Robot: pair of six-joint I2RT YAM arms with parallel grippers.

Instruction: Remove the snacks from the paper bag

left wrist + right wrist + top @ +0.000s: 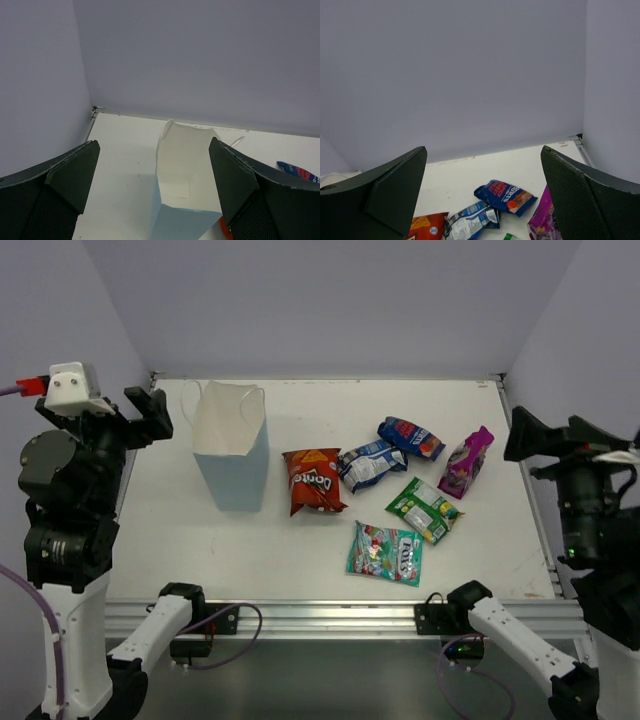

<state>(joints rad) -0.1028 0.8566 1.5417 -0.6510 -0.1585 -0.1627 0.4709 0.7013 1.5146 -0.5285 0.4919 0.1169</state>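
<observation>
The light-blue paper bag (232,445) stands upright at the left, its mouth open; it also shows in the left wrist view (186,175), white inside, nothing visible in it. Six packets lie on the table to its right: red-orange Doritos (313,481), blue-white (369,464), dark blue with red (410,438), magenta-purple (466,462), green-yellow (424,509), teal (386,553). My left gripper (148,415) is open and empty, raised left of the bag. My right gripper (525,435) is open and empty, raised right of the packets.
The white table (300,570) is walled by grey panels at the back and both sides. A metal rail (330,615) runs along the near edge with the arm bases and cables. The right wrist view shows the dark blue packet (506,196).
</observation>
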